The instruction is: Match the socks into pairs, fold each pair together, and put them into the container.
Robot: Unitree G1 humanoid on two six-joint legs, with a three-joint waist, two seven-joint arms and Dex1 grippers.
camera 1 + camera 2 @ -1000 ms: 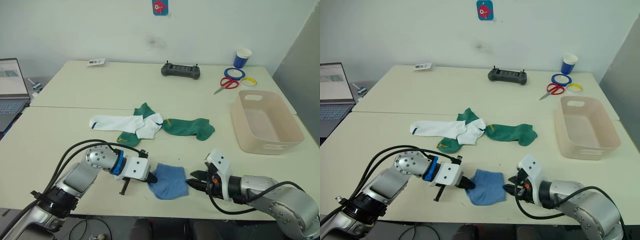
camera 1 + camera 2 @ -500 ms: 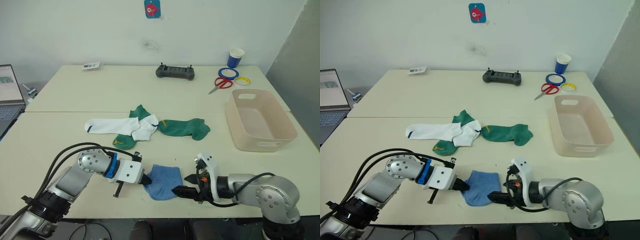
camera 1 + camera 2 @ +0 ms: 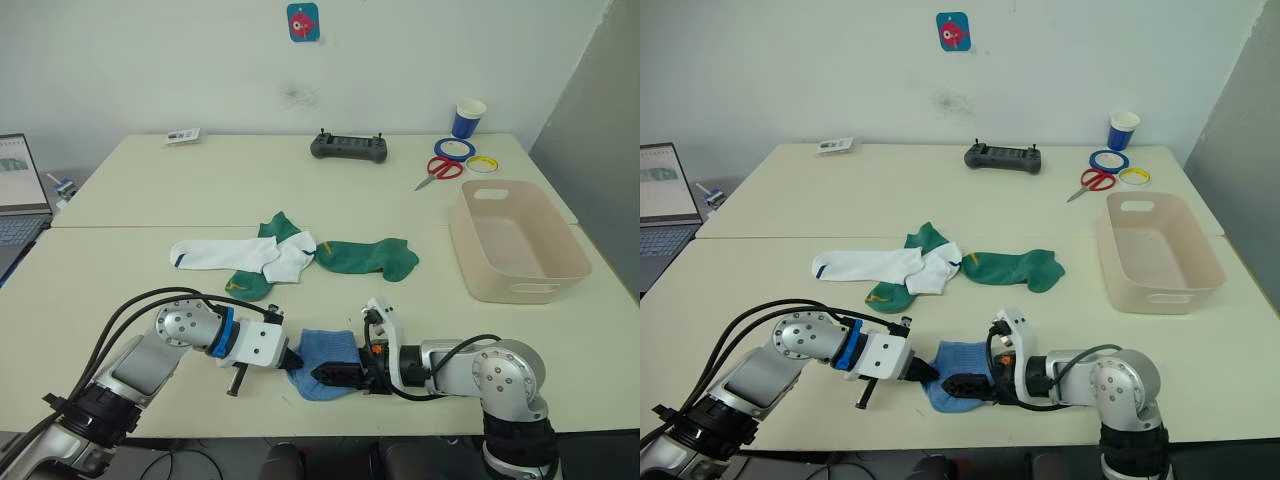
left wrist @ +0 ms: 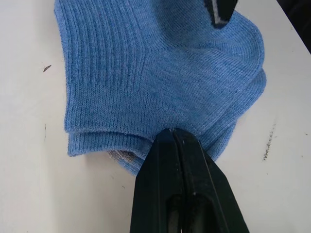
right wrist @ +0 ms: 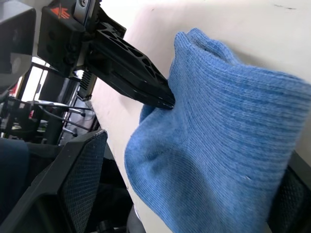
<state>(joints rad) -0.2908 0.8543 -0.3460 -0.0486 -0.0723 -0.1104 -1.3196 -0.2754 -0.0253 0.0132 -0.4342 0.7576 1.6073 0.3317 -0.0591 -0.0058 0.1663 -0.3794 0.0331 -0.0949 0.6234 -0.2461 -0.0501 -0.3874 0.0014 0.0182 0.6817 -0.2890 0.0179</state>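
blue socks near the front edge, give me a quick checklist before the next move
1. Left gripper shut on the light blue knit sock pair: ok.
2. Two blue layers stacked, edges roughly aligned: ok.
3. Right gripper grip on the pair: not yet, jaws open.
4. Pale beige-pink plastic tub holds no socks yet: ok.
5. Green socks and white socks paired: not ok, overlapping loose.
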